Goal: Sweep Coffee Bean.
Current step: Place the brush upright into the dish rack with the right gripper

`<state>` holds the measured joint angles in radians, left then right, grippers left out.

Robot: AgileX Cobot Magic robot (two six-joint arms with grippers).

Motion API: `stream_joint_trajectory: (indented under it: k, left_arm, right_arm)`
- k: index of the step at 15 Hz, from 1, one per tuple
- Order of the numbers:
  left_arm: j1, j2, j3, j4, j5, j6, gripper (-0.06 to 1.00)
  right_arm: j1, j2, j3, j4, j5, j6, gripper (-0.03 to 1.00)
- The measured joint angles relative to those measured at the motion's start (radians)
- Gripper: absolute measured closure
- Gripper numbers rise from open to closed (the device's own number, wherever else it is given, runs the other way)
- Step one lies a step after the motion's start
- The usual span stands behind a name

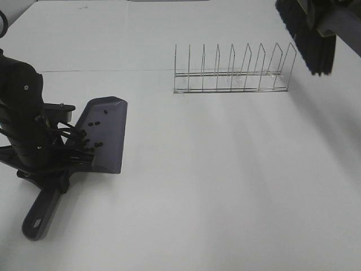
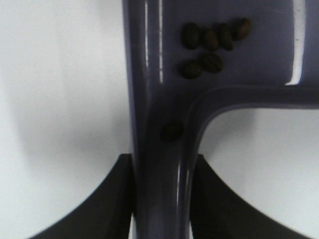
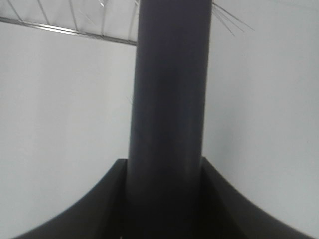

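Coffee beans (image 2: 212, 47), small, dark and oval, are lying scattered inside the smooth grey-purple plastic dustpan (image 1: 110, 135) at the left of the matte white table (image 1: 225, 192). The left end effector (image 2: 163, 167) is clamping the dustpan's narrow handle between its two black fingers. The right end effector (image 3: 164, 169) is gripping the round, dark handle of the brush (image 1: 309, 36), holding its dense black bristles raised at the far right, just beyond the thin wire rack (image 1: 231, 76).
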<state>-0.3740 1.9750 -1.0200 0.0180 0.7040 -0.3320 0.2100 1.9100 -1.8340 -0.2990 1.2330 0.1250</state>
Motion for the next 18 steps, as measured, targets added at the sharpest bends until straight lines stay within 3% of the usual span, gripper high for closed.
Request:
stream_joint_trajectory:
  k: [3, 4, 5, 9, 13, 18]
  left_arm:
    - [0.0, 0.0, 0.0, 0.0, -0.001, 0.002, 0.68]
    - [0.0, 0.0, 0.0, 0.0, -0.004, 0.002, 0.68]
    - [0.0, 0.0, 0.0, 0.0, -0.006, 0.002, 0.68]
    - [0.0, 0.0, 0.0, 0.0, -0.009, 0.005, 0.68]
    - [0.0, 0.0, 0.0, 0.0, -0.009, 0.006, 0.68]
    - [0.0, 0.0, 0.0, 0.0, -0.01, 0.006, 0.68]
  right_arm:
    - [-0.035, -0.009, 0.17, 0.058, -0.017, 0.004, 0.6]
    - [-0.034, -0.005, 0.27, 0.09, -0.122, 0.031, 0.6]
    - [-0.034, 0.007, 0.29, 0.095, -0.16, 0.043, 0.6]
    - [-0.034, 0.076, 0.291, 0.077, -0.236, 0.049, 0.6]
    - [-0.034, 0.135, 0.289, 0.04, -0.246, 0.074, 0.6]
    - [-0.034, 0.213, 0.144, 0.021, -0.252, 0.076, 0.6]
